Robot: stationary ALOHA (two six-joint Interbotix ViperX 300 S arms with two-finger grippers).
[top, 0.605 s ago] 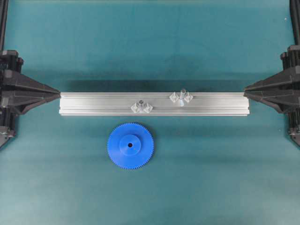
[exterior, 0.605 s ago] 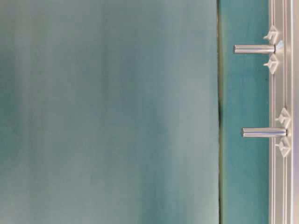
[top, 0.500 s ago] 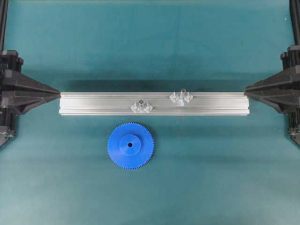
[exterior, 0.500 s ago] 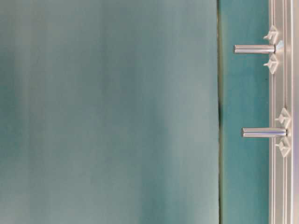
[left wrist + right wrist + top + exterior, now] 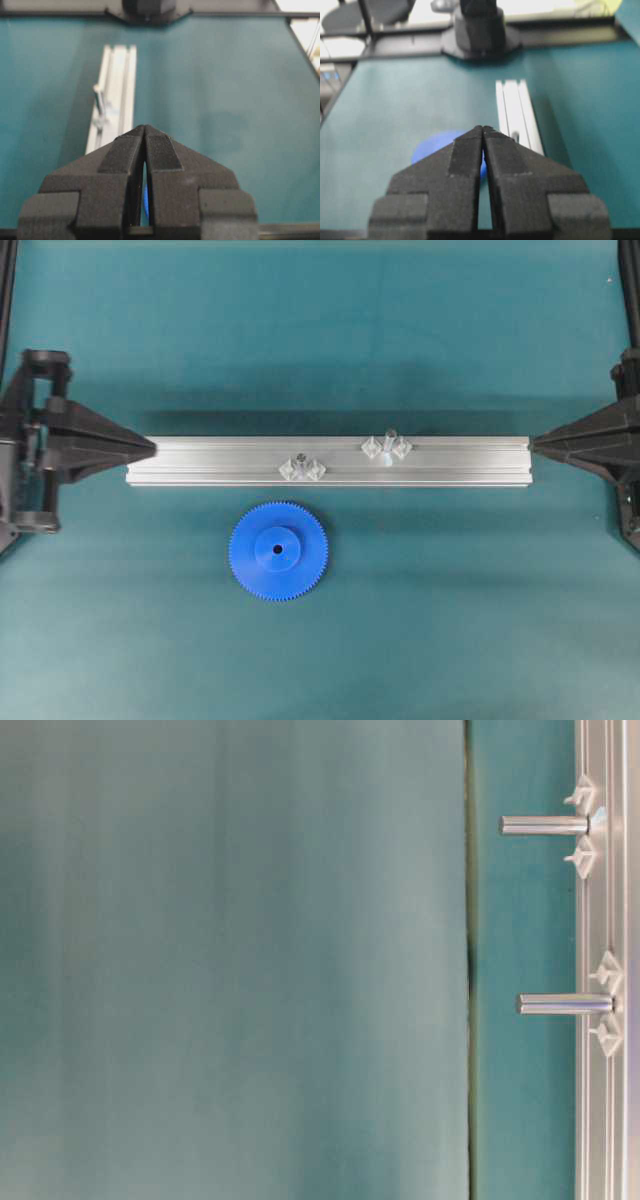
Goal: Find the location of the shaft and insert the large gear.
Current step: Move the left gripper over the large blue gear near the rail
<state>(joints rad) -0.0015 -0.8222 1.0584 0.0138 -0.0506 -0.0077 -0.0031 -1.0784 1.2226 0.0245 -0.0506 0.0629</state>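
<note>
Overhead view: aluminium rail (image 5: 330, 461) lies across the teal table (image 5: 330, 340). The shaft (image 5: 389, 443) stands upright on the rail, right of centre, between two spread clear mounts (image 5: 371, 448). A second pin (image 5: 299, 462) stands at its 8 o'clock. The large gear (image 5: 278, 551) lies flat on the table, at 6 o'clock of the second pin, apart from the rail. Left tool (image 5: 152, 447) at the rail's 9 o'clock end: pads pressed together, empty. Right tool (image 5: 532, 446) at the 3 o'clock end: likewise closed, holding nothing.
</note>
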